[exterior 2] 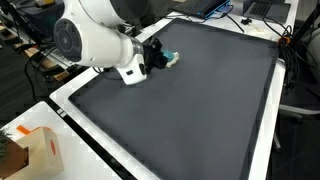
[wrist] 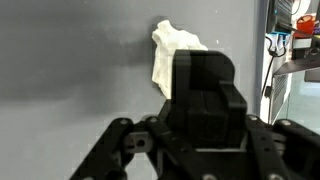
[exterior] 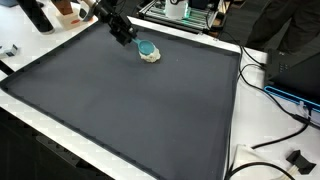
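Note:
A small crumpled white lump lies on the dark grey mat (exterior: 130, 110) near its far edge. In an exterior view a teal thing is held in my gripper and the white lump (exterior 2: 171, 58) sits just beyond. My gripper (exterior: 126, 35) reaches down at a slant, its tips right beside the lump. In the wrist view the two fingers show as one black block, my gripper (wrist: 205, 58) hiding the lower right part of the white lump (wrist: 168, 52). Whether the tips touch it is hidden.
A white table border (exterior: 236, 120) frames the mat. Cables (exterior: 280, 110) and a black plug (exterior: 297, 158) lie off one side, and equipment (exterior: 182, 12) stands behind the far edge. A cardboard box (exterior 2: 40, 152) sits at a table corner near the arm's white base (exterior 2: 95, 35).

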`<action>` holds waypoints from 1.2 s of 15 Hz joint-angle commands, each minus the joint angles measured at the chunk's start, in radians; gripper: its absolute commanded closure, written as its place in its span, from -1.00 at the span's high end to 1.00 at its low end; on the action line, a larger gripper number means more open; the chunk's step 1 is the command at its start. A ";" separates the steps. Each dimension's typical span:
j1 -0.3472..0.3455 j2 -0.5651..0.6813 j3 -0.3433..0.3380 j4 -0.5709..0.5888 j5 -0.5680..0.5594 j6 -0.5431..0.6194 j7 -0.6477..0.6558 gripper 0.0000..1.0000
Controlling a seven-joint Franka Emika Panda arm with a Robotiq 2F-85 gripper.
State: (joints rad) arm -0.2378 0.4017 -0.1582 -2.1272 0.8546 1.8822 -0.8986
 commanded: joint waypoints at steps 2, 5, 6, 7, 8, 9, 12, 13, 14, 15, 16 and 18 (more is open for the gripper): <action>-0.001 0.060 -0.008 -0.021 -0.069 0.109 -0.062 -0.50; 0.007 0.078 0.013 0.001 -0.054 0.095 -0.087 -0.50; 0.011 0.084 0.021 0.009 -0.049 0.093 -0.091 -0.50; 0.014 0.089 0.027 0.014 -0.046 0.091 -0.099 -0.50; 0.019 0.096 0.031 0.019 -0.048 0.093 -0.101 -0.50; 0.020 0.103 0.034 0.022 -0.050 0.094 -0.104 -0.50; 0.019 0.108 0.030 0.027 -0.061 0.096 -0.100 -0.50; 0.018 0.102 0.026 0.024 -0.060 0.100 -0.090 -0.50; 0.015 0.096 0.023 0.022 -0.059 0.101 -0.088 -0.50; 0.012 0.087 0.020 0.019 -0.056 0.101 -0.085 -0.50; 0.009 0.079 0.018 0.016 -0.052 0.099 -0.083 -0.50; 0.002 0.058 0.020 0.010 -0.037 0.080 -0.084 -0.50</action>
State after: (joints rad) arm -0.2399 0.4164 -0.1367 -2.1021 0.8459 1.8777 -0.9644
